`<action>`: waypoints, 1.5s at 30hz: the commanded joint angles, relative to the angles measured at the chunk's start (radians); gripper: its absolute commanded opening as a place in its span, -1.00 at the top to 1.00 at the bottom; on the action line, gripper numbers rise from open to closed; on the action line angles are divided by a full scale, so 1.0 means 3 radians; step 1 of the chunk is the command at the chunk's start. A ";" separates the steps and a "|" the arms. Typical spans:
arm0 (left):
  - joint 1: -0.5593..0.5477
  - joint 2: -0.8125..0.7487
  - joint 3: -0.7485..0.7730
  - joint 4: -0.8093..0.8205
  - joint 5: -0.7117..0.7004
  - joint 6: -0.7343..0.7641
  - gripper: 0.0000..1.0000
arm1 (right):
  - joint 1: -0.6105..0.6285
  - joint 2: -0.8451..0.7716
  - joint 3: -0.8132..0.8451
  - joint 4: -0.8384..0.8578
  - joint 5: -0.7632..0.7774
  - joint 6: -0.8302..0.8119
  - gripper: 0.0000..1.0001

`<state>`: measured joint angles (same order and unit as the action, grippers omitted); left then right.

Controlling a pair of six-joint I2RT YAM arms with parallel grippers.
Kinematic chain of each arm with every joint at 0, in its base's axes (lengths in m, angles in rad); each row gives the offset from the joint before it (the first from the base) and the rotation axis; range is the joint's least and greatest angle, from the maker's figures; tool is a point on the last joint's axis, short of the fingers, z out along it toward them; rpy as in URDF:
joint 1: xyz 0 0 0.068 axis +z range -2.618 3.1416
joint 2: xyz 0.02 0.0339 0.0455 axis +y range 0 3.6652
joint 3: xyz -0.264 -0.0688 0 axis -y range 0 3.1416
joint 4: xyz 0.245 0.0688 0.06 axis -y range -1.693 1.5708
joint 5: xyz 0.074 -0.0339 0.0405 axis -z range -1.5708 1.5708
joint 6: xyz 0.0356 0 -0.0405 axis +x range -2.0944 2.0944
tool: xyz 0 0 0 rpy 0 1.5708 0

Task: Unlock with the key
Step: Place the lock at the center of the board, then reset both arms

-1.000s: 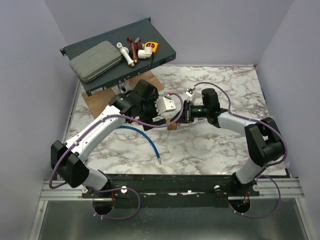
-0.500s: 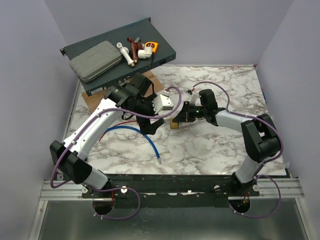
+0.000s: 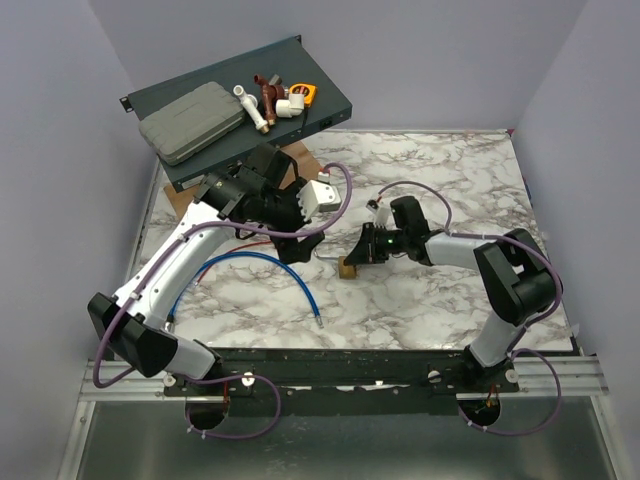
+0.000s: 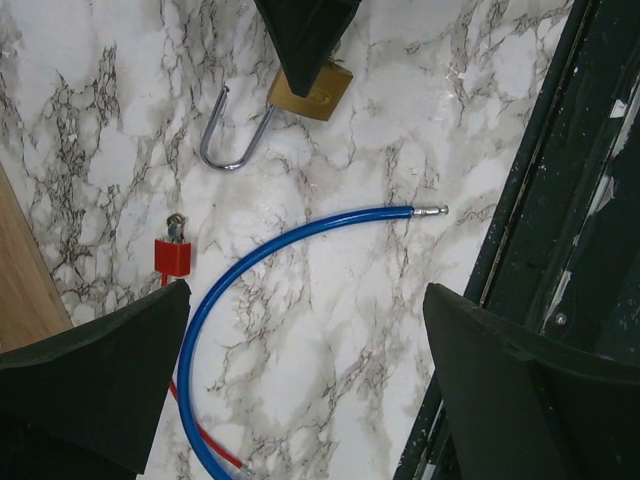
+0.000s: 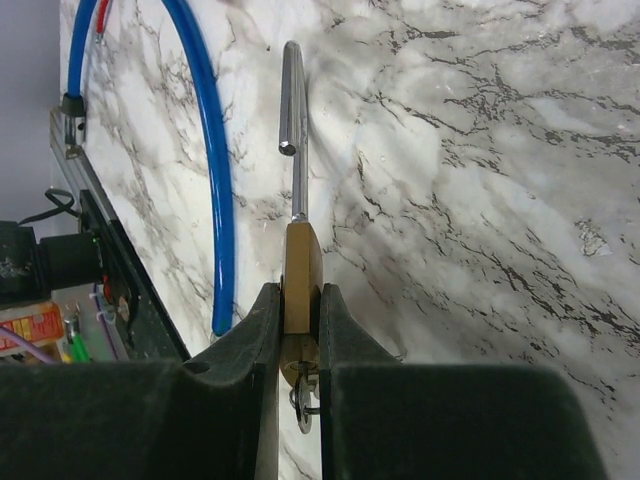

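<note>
Top view: my left gripper [image 3: 303, 218] hangs above the marble table [image 3: 430, 300] with its fingers spread wide and nothing between them. My right gripper [image 3: 358, 258] is low on the table, pinching the brass padlock [image 3: 348, 268]. The key is too small to make out here.

Left wrist view: the left fingers [image 4: 90, 370] stand far apart over a blue cable [image 4: 300, 240] and a small red tag [image 4: 172, 255]. The padlock [image 4: 312, 95] lies beyond. Its shackle [image 4: 232, 130] is swung out, one end free of the body. The right gripper covers the key's end.

Right wrist view: the right gripper [image 5: 300, 330] is pressed on both flat sides of the padlock [image 5: 301, 265], and the shackle [image 5: 293, 110] points away. The key [image 5: 303, 398] sits at the near end of the body, between the fingers. I cannot tell how deep it is seated.
</note>
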<state>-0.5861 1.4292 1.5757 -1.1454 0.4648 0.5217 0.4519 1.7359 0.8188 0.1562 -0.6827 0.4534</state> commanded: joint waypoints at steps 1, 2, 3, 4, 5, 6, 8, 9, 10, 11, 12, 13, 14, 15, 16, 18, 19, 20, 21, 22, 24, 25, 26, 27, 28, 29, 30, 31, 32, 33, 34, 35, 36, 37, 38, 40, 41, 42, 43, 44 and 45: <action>0.0032 -0.0140 -0.0092 0.0070 0.0023 -0.0033 -0.97 | 0.0007 0.0022 -0.0078 0.0081 0.0118 0.0090 0.83; 0.0050 -0.0175 -0.0124 0.0073 0.0034 -0.0029 -0.97 | 0.0007 0.0016 -0.0080 0.0078 0.0106 0.0090 0.69; 0.0072 -0.0205 -0.0165 0.0085 0.0058 -0.0014 -0.97 | 0.0007 0.0006 -0.0079 0.0078 0.0093 0.0092 0.51; 0.0106 -0.0245 -0.0209 0.0085 0.0106 0.0018 -0.97 | 0.0007 -0.0006 -0.0084 0.0081 0.0114 0.0108 0.37; 0.0146 -0.0281 -0.0275 0.0111 0.0161 0.0040 -0.97 | 0.0010 -0.0029 -0.0083 0.0077 0.0156 0.0110 0.23; 0.0205 -0.0315 -0.0331 0.0149 0.0217 0.0039 -0.97 | 0.0007 -0.0057 -0.0089 0.0064 0.0214 0.0107 0.12; 0.0272 -0.0343 -0.0389 0.0128 0.0299 0.0039 -0.97 | 0.0007 -0.0130 -0.0086 -0.0001 0.0345 0.0065 -0.03; 0.0302 -0.0357 -0.0403 0.0108 0.0332 0.0038 -0.97 | 0.0011 -0.0169 -0.0067 -0.0058 0.0445 0.0042 -0.14; 0.0326 -0.0378 -0.0415 0.0094 0.0373 0.0040 -0.97 | 0.0007 -0.0225 -0.0061 -0.0102 0.0538 0.0030 -0.25; 0.0349 -0.0414 -0.0420 0.0079 0.0401 0.0037 -0.97 | 0.0008 -0.0284 -0.0064 -0.0136 0.0636 0.0009 -0.38; 0.0372 -0.0448 -0.0418 0.0063 0.0419 0.0056 -0.97 | 0.0007 -0.0340 -0.0058 -0.0168 0.0740 0.0000 -0.74; 0.0388 -0.0492 -0.0416 0.0046 0.0429 0.0069 -0.97 | 0.0007 -0.0412 -0.0060 -0.0192 0.0903 0.0017 -0.99; 0.0419 -0.0533 -0.0410 0.0039 0.0425 0.0081 -0.97 | 0.0007 -0.0482 -0.0070 -0.0195 0.1019 0.0027 -1.00; 0.0453 -0.0587 -0.0398 0.0029 0.0431 0.0085 -0.97 | 0.0007 -0.0577 -0.0089 -0.0191 0.1167 0.0055 -1.00; 0.0514 -0.0635 -0.0387 0.0014 0.0445 0.0091 -0.97 | 0.0007 -0.0670 -0.0118 -0.0153 0.1300 0.0144 -1.00; 0.0655 -0.0752 -0.0370 -0.0099 0.0485 0.0137 -0.97 | 0.0007 -0.0955 -0.0316 0.0142 0.1591 0.0441 -1.00; 0.0740 -0.0831 -0.0390 -0.0146 0.0535 0.0185 -0.97 | 0.0007 -0.1055 -0.0422 0.0335 0.1736 0.0535 -1.00; 0.0857 -0.0914 -0.0434 -0.0172 0.0575 0.0208 -0.97 | 0.0007 -0.1144 -0.0466 0.0425 0.1856 0.0605 -1.00; 0.0962 -0.1020 -0.0467 -0.0185 0.0591 0.0251 -0.97 | 0.0007 -0.1201 -0.0437 0.0391 0.2052 0.0593 -1.00; 0.1121 -0.1122 -0.0501 -0.0198 0.0624 0.0284 -0.97 | 0.0009 -0.1263 -0.0387 0.0322 0.2272 0.0546 -1.00; 0.1468 -0.1293 -0.0532 -0.0192 0.0738 0.0348 -0.97 | 0.0006 -0.1386 -0.0311 0.0183 0.2689 0.0472 -1.00; 0.1686 -0.1359 -0.0537 -0.0183 0.0814 0.0371 -0.97 | 0.0002 -0.1440 -0.0299 0.0168 0.2804 0.0428 -1.00; 0.1866 -0.1420 -0.0547 -0.0177 0.0912 0.0391 -0.97 | 0.0003 -0.1487 -0.0275 0.0154 0.2925 0.0405 -1.00; 0.2094 -0.1460 -0.0569 -0.0151 0.0972 0.0396 -0.97 | 0.0002 -0.1513 -0.0244 0.0131 0.3022 0.0388 -1.00; 0.2258 -0.1510 -0.0612 -0.0094 0.1006 0.0357 -0.97 | -0.0001 -0.1521 -0.0209 0.0100 0.3119 0.0384 -1.00; 0.2423 -0.1553 -0.0684 -0.0040 0.1021 0.0329 -0.97 | -0.0008 -0.1510 -0.0153 0.0048 0.3189 0.0377 -1.00; 0.2550 -0.1611 -0.0767 -0.0001 0.1022 0.0318 -0.97 | -0.0026 -0.1492 -0.0108 -0.0007 0.3276 0.0391 -1.00; 0.2632 -0.1657 -0.0891 0.0056 0.0999 0.0323 -0.97 | -0.0054 -0.1465 -0.0063 -0.0077 0.3341 0.0442 -1.00; 0.2706 -0.1700 -0.1010 0.0094 0.0972 0.0356 -0.97 | -0.0096 -0.1440 -0.0033 -0.0128 0.3400 0.0491 -1.00; 0.2757 -0.1726 -0.1184 0.0165 0.0914 0.0406 -0.97 | -0.0152 -0.1417 -0.0024 -0.0151 0.3425 0.0551 -1.00; 0.2823 -0.1741 -0.1347 0.0277 0.0848 0.0444 -0.96 | -0.0183 -0.1401 -0.0025 -0.0182 0.3501 0.0610 -1.00; 0.2890 -0.1736 -0.1551 0.0419 0.0794 0.0475 -0.97 | -0.0192 -0.1394 -0.0049 -0.0227 0.3606 0.0711 -1.00; 0.3005 -0.1704 -0.1694 0.0524 0.0827 0.0523 -0.97 | -0.0192 -0.1395 -0.0106 -0.0267 0.3711 0.0824 -1.00; 0.3126 -0.1640 -0.1853 0.0618 0.0872 0.0568 -0.97 | -0.0193 -0.1406 -0.0182 -0.0252 0.3789 0.0878 -1.00; 0.3221 -0.1572 -0.1995 0.0742 0.0885 0.0584 -0.97 | -0.0192 -0.1426 -0.0300 -0.0190 0.3915 0.0903 -1.00; 0.3506 -0.1398 -0.2133 0.0885 0.1028 0.0647 -0.97 | -0.0192 -0.1498 -0.0518 0.0041 0.4295 0.0828 -1.00; 0.3674 -0.1332 -0.2176 0.0981 0.1119 0.0621 -0.97 | -0.0192 -0.1533 -0.0599 0.0216 0.4481 0.0712 -1.00; 0.3805 -0.1283 -0.2217 0.1146 0.1213 0.0552 -0.97 | -0.0192 -0.1578 -0.0675 0.0345 0.4635 0.0569 -1.00; 0.3915 -0.1224 -0.2248 0.1321 0.1255 0.0416 -0.97 | -0.0192 -0.1614 -0.0753 0.0555 0.4788 0.0443 -1.00; 0.3975 -0.1177 -0.2290 0.1557 0.1272 0.0278 -0.97 | -0.0192 -0.1629 -0.0816 0.0741 0.4883 0.0299 -1.00; 0.4004 -0.1137 -0.2333 0.1754 0.1263 0.0123 -0.97 | -0.0192 -0.1625 -0.0877 0.0938 0.4985 0.0177 -1.00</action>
<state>0.5316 1.0691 0.9016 -0.8909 0.7437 0.6575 0.3943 1.2842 0.6147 0.2092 0.5663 0.6327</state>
